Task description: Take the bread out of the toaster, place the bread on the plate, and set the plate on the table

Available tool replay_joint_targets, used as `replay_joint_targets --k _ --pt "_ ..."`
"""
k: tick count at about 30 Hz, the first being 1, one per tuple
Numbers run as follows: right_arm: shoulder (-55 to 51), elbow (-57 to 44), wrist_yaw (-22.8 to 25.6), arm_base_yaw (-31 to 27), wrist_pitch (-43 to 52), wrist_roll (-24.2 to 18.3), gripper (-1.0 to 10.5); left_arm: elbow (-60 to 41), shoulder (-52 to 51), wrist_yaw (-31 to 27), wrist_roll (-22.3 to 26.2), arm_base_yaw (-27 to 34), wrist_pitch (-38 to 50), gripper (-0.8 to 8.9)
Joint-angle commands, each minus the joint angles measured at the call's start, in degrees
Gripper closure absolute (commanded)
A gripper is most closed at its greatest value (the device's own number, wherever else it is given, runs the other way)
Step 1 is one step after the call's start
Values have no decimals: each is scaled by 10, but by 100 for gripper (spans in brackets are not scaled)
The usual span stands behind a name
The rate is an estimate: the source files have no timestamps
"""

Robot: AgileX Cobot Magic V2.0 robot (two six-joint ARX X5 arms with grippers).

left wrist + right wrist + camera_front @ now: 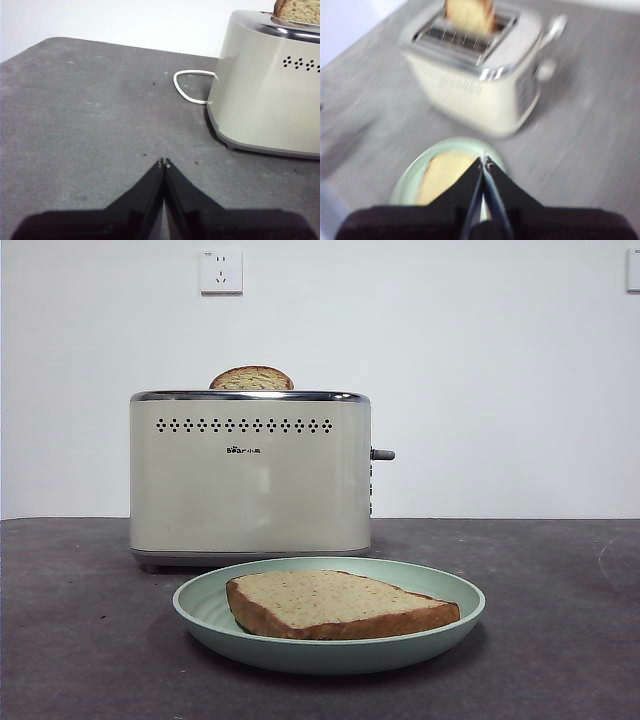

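Observation:
The bread (340, 602), a thick tan slice with brown crust, lies flat on the mint-green plate (205, 605). The plate rests on the dark table (80, 640) in front of the cream toaster (250, 480). Another slice (251, 379) pokes its rounded top out of a toaster slot. My left gripper (164, 162) is shut and empty above the table, off to the side of the toaster (270, 85). My right gripper (484, 161) is shut and empty, high above the plate (412, 167) and bread (442, 175); that view is blurred. No gripper shows in the front view.
A white power cord (187, 85) loops on the table behind the toaster. The grey lever (383, 454) sticks out of the toaster's side. A wall socket (221, 271) sits on the white wall behind.

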Motion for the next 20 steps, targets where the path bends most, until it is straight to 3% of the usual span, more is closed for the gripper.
replay_joint_targets --k 1,6,10,13,17,20 --pt "-11 -95 12 -32 133 -31 946 -7 -1 -2 7 1 4 817" --pt "-91 -300 59 -107 324 28 946 -7 -1 -2 7 1 4 817" --pt "-180 -439 59 -178 407 66 946 -7 -1 -2 7 1 4 817" --pt "-251 -521 66 -211 432 90 946 -7 -1 -2 7 1 4 817" --pt "-344 -597 105 -215 437 129 946 -7 -1 -2 7 1 4 817" --pt "-403 -632 105 -214 433 137 946 -7 -1 -2 7 1 4 817"
